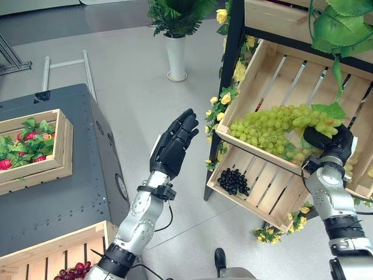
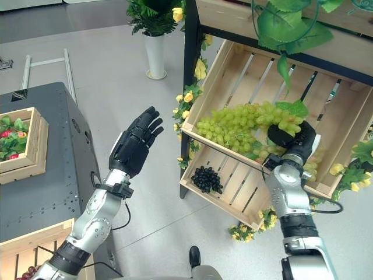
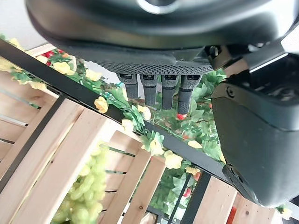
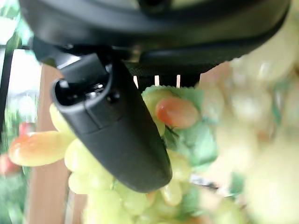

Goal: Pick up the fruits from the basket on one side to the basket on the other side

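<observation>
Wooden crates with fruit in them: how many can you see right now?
4: upper slatted wooden shelf crate holding green grapes, where the right hand reaches; lower shelf crate with dark grapes; crate on the grey cabinet; near-left crate. More may be hidden.

Pale bare-wood crates [image 1: 274, 76]; glossy green grapes [image 1: 268, 125].

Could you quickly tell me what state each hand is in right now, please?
Left hand: open, fingers straight, raised in the air, holding nothing.
Right hand: down in the green grapes in the upper crate; fingers nearly closed.
</observation>
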Available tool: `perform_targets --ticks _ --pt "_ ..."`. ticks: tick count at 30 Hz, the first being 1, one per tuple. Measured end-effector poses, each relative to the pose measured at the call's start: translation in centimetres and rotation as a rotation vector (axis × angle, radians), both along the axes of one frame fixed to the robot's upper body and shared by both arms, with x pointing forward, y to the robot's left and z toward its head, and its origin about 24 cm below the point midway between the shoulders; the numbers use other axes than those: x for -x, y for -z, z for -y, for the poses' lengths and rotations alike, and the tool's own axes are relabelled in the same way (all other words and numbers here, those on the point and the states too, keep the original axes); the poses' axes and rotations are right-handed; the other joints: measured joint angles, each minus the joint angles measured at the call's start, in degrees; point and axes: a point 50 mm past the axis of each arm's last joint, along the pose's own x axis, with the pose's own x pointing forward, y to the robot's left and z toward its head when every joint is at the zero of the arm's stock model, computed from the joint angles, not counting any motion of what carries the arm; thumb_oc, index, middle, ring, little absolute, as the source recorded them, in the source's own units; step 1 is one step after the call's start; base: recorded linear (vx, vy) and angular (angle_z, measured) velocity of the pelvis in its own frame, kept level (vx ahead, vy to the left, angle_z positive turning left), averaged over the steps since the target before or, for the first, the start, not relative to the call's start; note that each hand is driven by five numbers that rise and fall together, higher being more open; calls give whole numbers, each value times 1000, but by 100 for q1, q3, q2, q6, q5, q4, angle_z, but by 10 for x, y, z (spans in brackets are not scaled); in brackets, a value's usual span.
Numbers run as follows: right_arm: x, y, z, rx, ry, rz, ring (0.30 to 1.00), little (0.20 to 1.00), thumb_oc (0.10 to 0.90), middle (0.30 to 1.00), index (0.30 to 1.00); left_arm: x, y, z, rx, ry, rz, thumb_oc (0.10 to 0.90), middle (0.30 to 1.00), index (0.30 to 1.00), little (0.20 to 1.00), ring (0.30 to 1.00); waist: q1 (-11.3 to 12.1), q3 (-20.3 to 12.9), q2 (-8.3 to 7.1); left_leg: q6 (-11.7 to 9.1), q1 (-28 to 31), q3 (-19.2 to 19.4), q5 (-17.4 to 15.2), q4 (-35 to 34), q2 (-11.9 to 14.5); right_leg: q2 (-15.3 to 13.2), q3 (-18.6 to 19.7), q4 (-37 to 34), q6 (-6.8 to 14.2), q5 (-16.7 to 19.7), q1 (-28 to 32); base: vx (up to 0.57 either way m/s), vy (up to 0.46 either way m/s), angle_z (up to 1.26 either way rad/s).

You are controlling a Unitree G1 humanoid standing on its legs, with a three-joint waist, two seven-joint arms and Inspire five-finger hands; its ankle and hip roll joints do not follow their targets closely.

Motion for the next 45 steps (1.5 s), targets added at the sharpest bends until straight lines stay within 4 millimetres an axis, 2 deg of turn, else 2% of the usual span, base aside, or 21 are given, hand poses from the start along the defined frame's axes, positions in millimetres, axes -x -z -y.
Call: perform_targets --ticks 3,8,12,18,22,32,36,39,45 --pt "0 -2 9 146 -122 -146 900 900 800 900 900 0 0 -2 -14 -1 -2 800 900 900 900 900 2 -52 -54 -1 25 83 -17 0 -1 6 98 -2 9 1 -7 -9 -27 -11" --pt "-1 -2 9 256 -186 -219 900 900 800 900 900 0 1 -4 -31 -1 -9 800 900 900 900 900 -150 -130 -173 8 25 122 -30 0 -9 -2 113 -22 37 -21 -32 -1 -6 -4" --pt "-2 -11 7 375 -222 -240 900 900 800 900 900 -1 1 -5 -38 -6 -17 800 900 900 900 900 -194 -140 -187 21 23 193 -55 0 -22 14 172 -20 21 12 -62 8 -1 -9" --pt "-1 -27 2 447 -241 -197 900 900 800 900 900 -1 1 -7 -45 -18 -27 800 900 900 900 900 -312 -139 -184 32 31 251 -89 -1 -32 21 255 1 30 20 -91 3 14 -7" --pt "5 -42 -15 476 -298 -102 900 900 800 900 900 -2 1 -9 -44 -24 -26 800 900 900 900 900 -458 -133 -159 30 27 260 -92 -2 -24 21 256 -2 28 17 -97 -1 4 -2" --pt "17 -88 -35 534 -341 132 900 900 800 900 900 -2 0 -9 -40 -35 -28 800 900 900 900 900 -524 -130 -15 31 18 276 -93 -2 -26 15 258 -23 41 -21 -108 0 0 0" --pt "20 -94 -45 440 -415 214 900 900 800 900 900 -2 0 -9 -35 -46 -33 800 900 900 900 900 -533 -127 -7 31 15 275 -93 -2 -25 16 258 -22 45 -15 -111 0 0 0" --pt "22 -96 -61 232 -527 324 900 900 800 900 900 -2 0 -9 -28 -53 -35 800 900 900 900 900 -526 -129 2 31 17 270 -93 -1 -18 21 253 -22 18 4 -110 0 0 0" --pt "25 -92 -88 -44 -708 441 900 900 800 900 900 -3 -1 -7 8 -67 -28 800 900 900 900 900 -374 -134 30 24 17 233 -88 0 -9 16 218 -21 8 5 -95 -15 8 2"
